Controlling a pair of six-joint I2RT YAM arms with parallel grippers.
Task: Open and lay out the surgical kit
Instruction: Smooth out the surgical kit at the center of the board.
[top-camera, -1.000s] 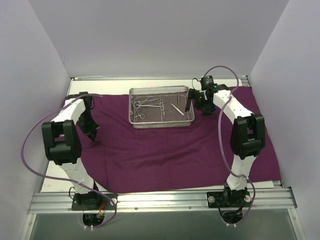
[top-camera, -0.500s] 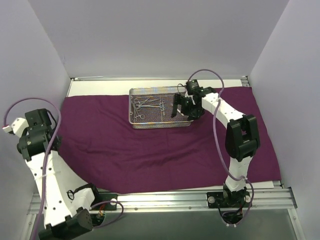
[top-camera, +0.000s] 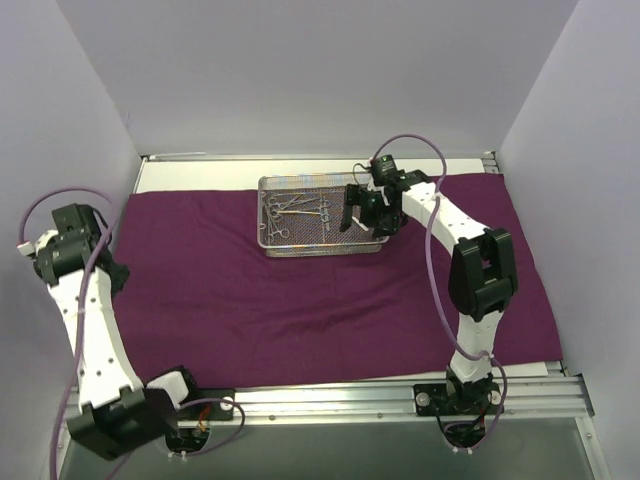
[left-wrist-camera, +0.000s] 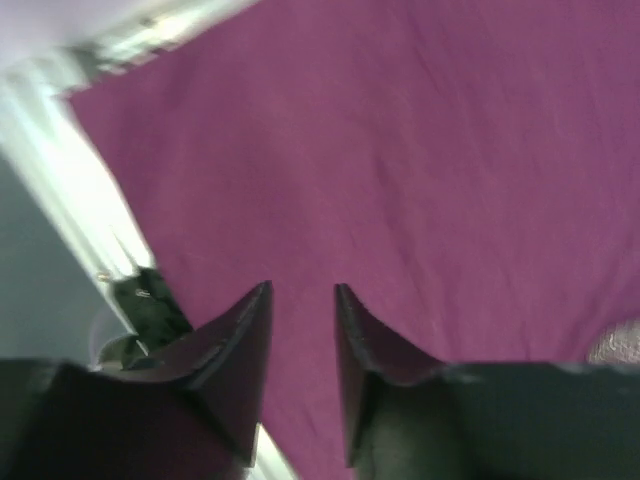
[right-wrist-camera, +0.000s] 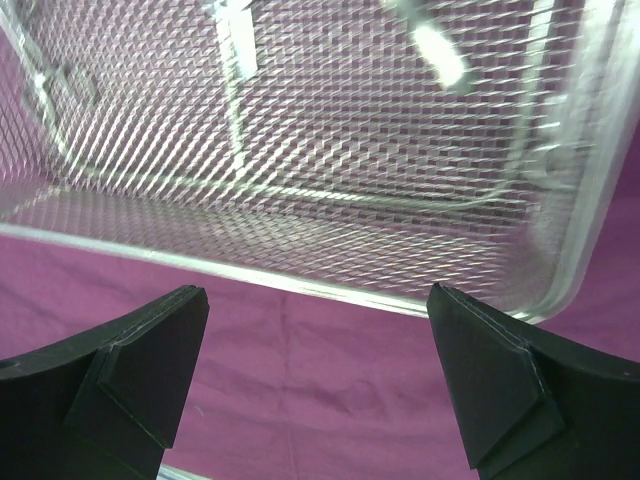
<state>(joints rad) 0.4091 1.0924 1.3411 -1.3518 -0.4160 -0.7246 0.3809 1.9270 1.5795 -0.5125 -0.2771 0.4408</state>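
The dark purple cloth (top-camera: 330, 300) lies spread flat over the table. The silver wire-mesh tray (top-camera: 372, 243) stands on it at the back centre, with scissor-handled forceps (top-camera: 292, 208) inside at its left. My right gripper (top-camera: 362, 212) hangs wide open and empty over the tray's right end. In the right wrist view the gripper (right-wrist-camera: 315, 290) frames the tray's near rim (right-wrist-camera: 300, 285), with blurred instruments (right-wrist-camera: 235, 45) beyond. My left gripper (top-camera: 108, 270) is raised at the cloth's left edge. In the left wrist view it (left-wrist-camera: 302, 292) is narrowly open and empty above bare cloth (left-wrist-camera: 420, 180).
White enclosure walls stand on the left, right and back. A bare white table strip (top-camera: 200, 172) runs behind the cloth. The metal rail (top-camera: 320, 400) with both arm bases lies along the near edge. The table's left edge (left-wrist-camera: 90, 200) shows in the left wrist view.
My left arm has pulled back off the cloth and risen at the left side. My right gripper has moved left from beside the tray to over its right end.
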